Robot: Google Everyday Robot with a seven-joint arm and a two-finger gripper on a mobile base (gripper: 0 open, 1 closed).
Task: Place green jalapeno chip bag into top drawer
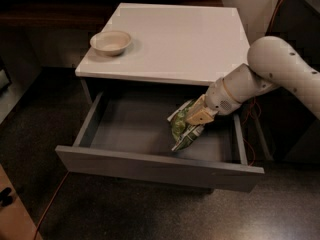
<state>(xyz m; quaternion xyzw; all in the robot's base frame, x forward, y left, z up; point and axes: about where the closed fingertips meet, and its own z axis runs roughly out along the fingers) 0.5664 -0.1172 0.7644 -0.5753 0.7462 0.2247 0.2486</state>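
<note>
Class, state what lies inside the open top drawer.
Inside the top drawer: the green jalapeno chip bag, being let go by the gripper. Its back is hidden under the cabinet top.

Pretty clearly a robot lab or office test corner, not a lived-in kitchen. A big white robot arm [280,69] is at work right beside a plain white-topped cabinet [175,39]. Orange cable [50,204] is strung loose over the dark speckled floor [125,214] at the front left, and more is seen by the arm on the right. One beige bowl [111,42] is set near the cabinet top's left edge. The gripper [192,121] is held down inside the pulled-out top drawer [160,166], toward its right side, with a green chip bag [181,129] being let go from it. Dark wood panelling [50,14] is seen behind. Whether the floor is carpet can't be told.
</note>
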